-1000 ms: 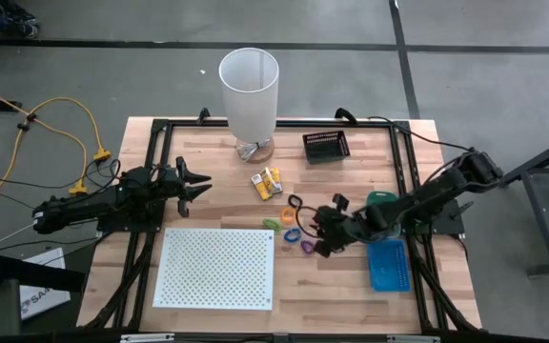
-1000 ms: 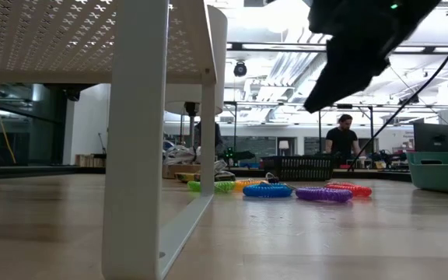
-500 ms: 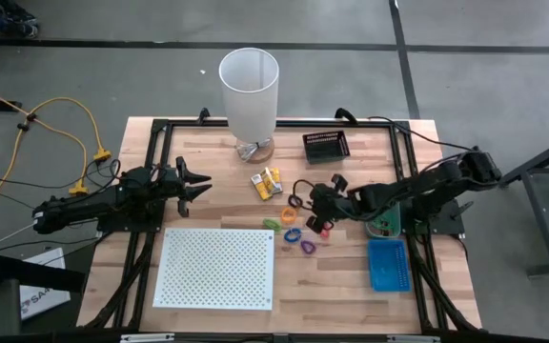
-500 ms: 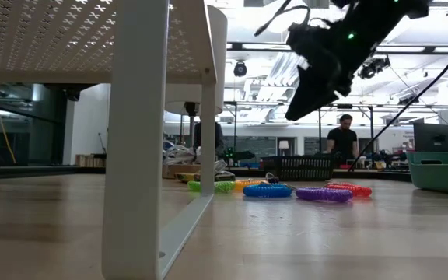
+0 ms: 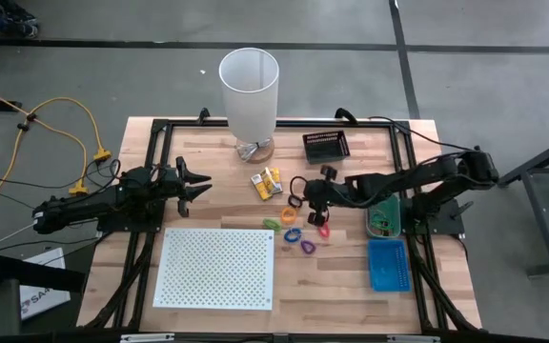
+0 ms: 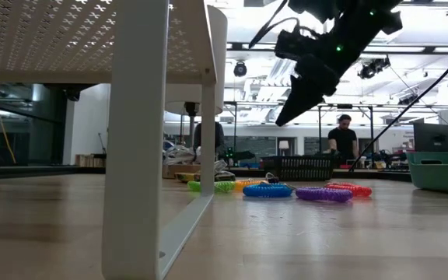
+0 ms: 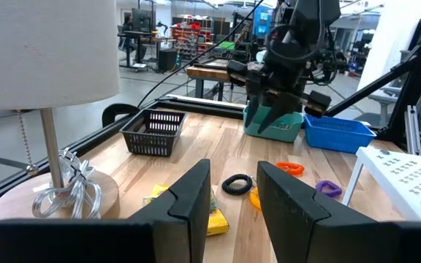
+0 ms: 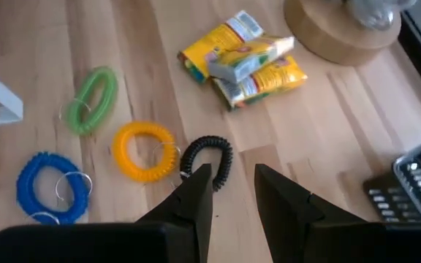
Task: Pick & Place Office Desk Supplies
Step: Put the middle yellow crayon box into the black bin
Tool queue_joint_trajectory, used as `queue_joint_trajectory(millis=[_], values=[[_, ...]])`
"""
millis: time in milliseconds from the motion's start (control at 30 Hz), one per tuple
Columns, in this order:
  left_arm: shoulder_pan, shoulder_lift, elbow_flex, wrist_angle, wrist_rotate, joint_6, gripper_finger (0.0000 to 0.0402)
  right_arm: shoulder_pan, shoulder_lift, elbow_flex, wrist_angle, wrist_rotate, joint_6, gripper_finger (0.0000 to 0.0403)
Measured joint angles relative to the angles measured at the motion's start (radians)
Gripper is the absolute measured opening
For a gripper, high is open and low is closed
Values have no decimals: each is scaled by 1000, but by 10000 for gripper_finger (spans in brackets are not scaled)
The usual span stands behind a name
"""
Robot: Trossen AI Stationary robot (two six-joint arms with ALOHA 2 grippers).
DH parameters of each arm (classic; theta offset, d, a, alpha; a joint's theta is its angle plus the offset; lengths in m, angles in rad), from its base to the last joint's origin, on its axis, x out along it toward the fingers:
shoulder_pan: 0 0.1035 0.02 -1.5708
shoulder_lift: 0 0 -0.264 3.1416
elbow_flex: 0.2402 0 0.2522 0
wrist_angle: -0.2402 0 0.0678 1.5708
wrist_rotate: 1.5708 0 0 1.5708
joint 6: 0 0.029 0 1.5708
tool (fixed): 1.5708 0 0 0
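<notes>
Above black loop (image 8: 209,162) | right end effector (image 5: 305,202) moved leftward | released, empty

Two dark jointed arms, black cables, tapered fingers (image 8: 196,201)

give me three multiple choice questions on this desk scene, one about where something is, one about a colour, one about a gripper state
1. Where is the right gripper?
A. above the coil loops
B. over the white perforated board
C. inside the black basket

2. What colour is the coil loop nearest the right gripper's fingertips in the right wrist view?
A. pink
B. black
C. white

3. What state is the left gripper in?
A. shut on a yellow packet
B. open, holding nothing
C. shut on a rubber band

Answers:
1. A, the high view shows it over the loops beside the yellow packets, and the low view shows it raised off the table.
2. B, a black loop lies just past the fingertips, next to the yellow loop.
3. B, its fingers are spread with nothing between them.
</notes>
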Motion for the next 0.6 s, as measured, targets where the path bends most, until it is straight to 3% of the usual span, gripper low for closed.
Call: queue_joint_trajectory(millis=[367,600], values=[[0,0,0,0,0,0,108,-55,0,0,241,1,-29,93],[0,0,0,0,0,0,108,-51,0,0,268,-1,-13,93]])
